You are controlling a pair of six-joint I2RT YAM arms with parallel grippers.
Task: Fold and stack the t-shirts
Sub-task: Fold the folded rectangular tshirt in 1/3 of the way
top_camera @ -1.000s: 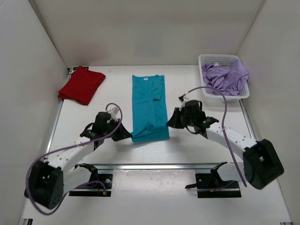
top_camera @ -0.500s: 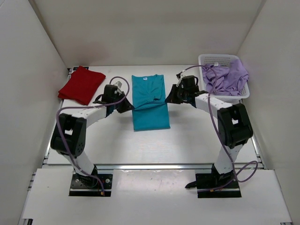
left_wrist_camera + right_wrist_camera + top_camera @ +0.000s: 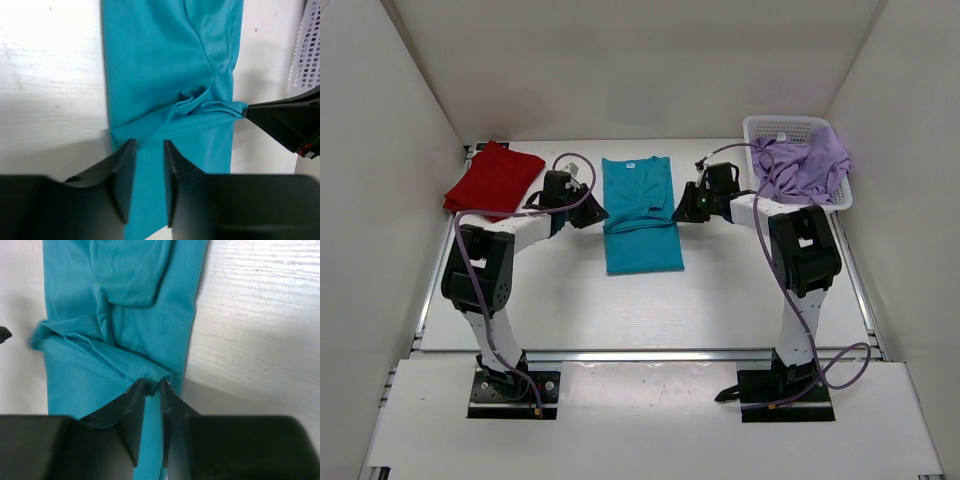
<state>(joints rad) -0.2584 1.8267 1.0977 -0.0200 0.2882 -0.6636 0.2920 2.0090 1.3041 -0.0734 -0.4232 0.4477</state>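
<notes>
The teal t-shirt (image 3: 640, 215) lies lengthwise mid-table, collar far, its near part doubled up over the middle. My left gripper (image 3: 592, 214) is at its left edge. In the left wrist view (image 3: 150, 150) the jaws stand a little apart over flat teal cloth (image 3: 165, 60) and pinch nothing. My right gripper (image 3: 680, 212) is at the right edge. In the right wrist view (image 3: 152, 386) it is slightly open at the folded hem of the teal shirt (image 3: 125, 290). The red t-shirt (image 3: 493, 180) lies folded at the far left. The lavender t-shirt (image 3: 805, 165) is bunched in the basket.
The white mesh basket (image 3: 790, 125) stands at the far right corner. Both arms reach far out from their bases, cables looping above them. White walls close the table on three sides.
Both grippers moved away from the bases, carrying the teal shirt's near hem up over its middle. The shirt now lies shorter. The left jaws have parted from the hem corner.
</notes>
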